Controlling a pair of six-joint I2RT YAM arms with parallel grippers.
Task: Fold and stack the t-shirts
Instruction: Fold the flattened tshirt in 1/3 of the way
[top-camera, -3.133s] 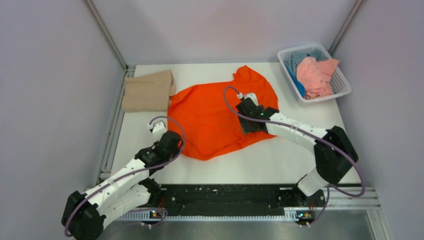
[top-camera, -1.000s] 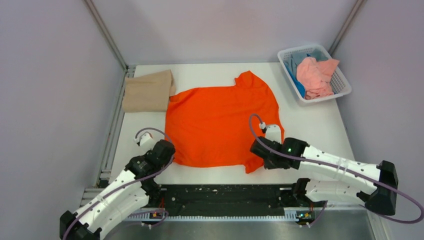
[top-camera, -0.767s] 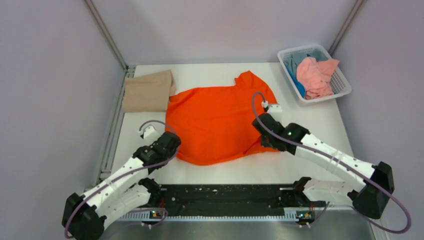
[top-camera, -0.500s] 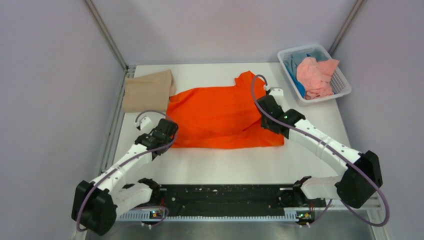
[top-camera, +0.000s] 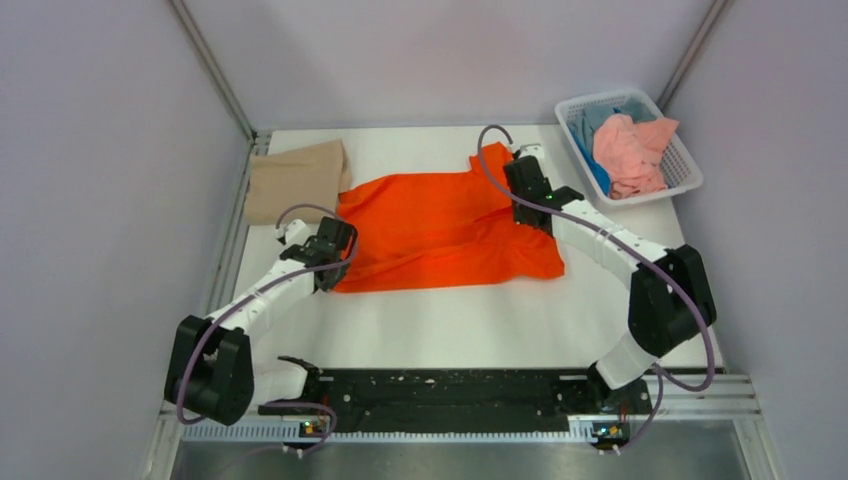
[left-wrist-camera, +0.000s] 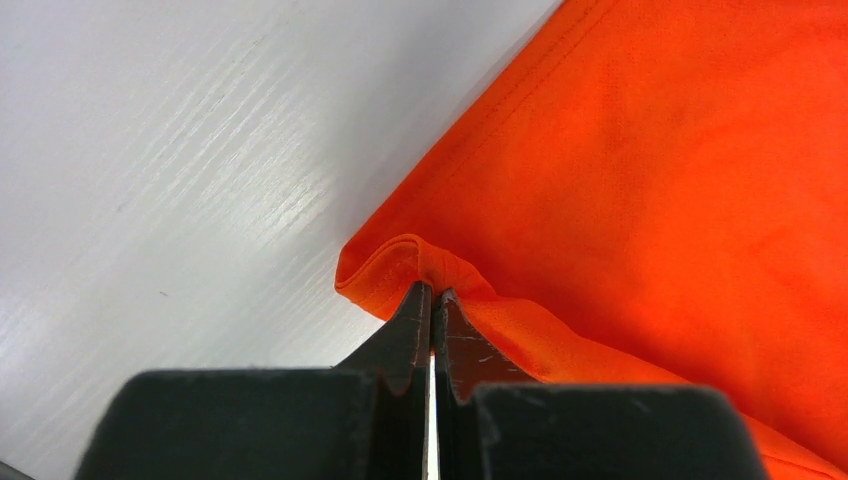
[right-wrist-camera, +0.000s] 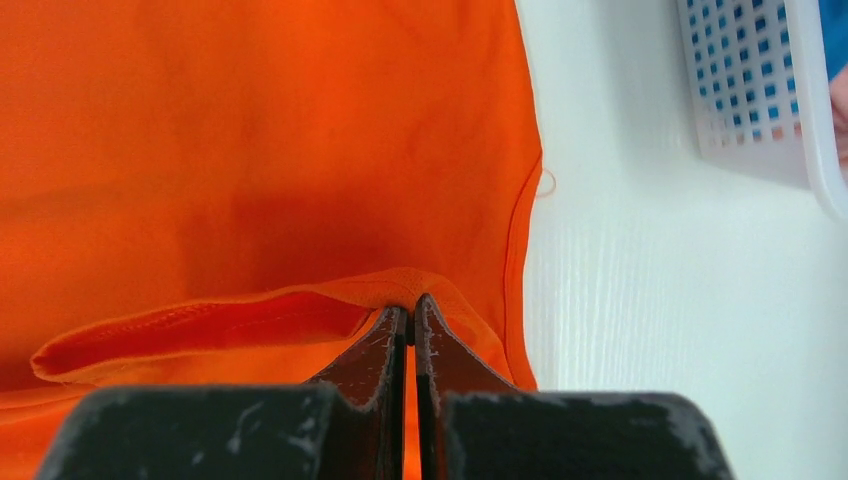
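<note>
The bright orange t-shirt (top-camera: 440, 235) lies in the middle of the white table, folded over on itself, with its fold line towards me. My left gripper (top-camera: 338, 245) is at its left edge, shut on a puckered corner of the orange hem (left-wrist-camera: 400, 262). My right gripper (top-camera: 527, 190) is over the shirt's right side near the sleeve, shut on a raised fold of the orange cloth (right-wrist-camera: 400, 282). A folded tan-beige t-shirt (top-camera: 295, 182) lies at the far left, touching the orange one. Salmon-pink (top-camera: 630, 155) and blue (top-camera: 597, 168) t-shirts sit crumpled in the basket.
The white lattice basket (top-camera: 683, 170) stands at the far right corner; its wall (right-wrist-camera: 760, 90) is close to my right gripper. Grey walls with metal posts close off three sides. Bare white table (top-camera: 450, 325) lies between the shirt and the arm bases.
Both grippers have carried the orange shirt's near hem away from me, towards the far side, starting to fold the shirt over. Both arms are now stretched further out.
</note>
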